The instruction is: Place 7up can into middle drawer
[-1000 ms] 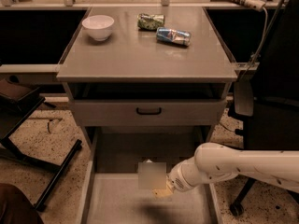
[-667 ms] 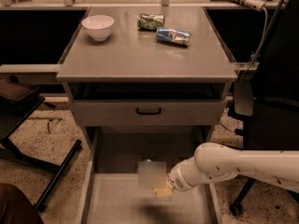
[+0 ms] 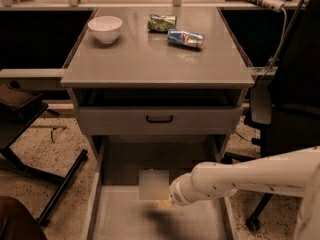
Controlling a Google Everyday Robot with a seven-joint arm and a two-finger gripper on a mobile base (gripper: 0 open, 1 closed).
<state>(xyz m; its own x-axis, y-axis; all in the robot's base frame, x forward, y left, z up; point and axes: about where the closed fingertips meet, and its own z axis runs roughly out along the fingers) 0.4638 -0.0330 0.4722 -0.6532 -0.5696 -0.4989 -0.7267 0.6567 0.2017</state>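
The middle drawer is pulled out at the bottom of the view, a wide grey tray with low side walls. My white arm reaches in from the right, and my gripper is over the back half of the drawer. A pale whitish upright shape, the 7up can, sits right at the gripper's tip, near the drawer's back. No green markings show on it. I cannot tell whether it rests on the floor or hangs above it.
The grey drawer front with a black handle sits above, slightly open. On the cabinet top are a white bowl, a dark green can and a blue-and-red can. A black chair stands at the right, black stand legs at the left.
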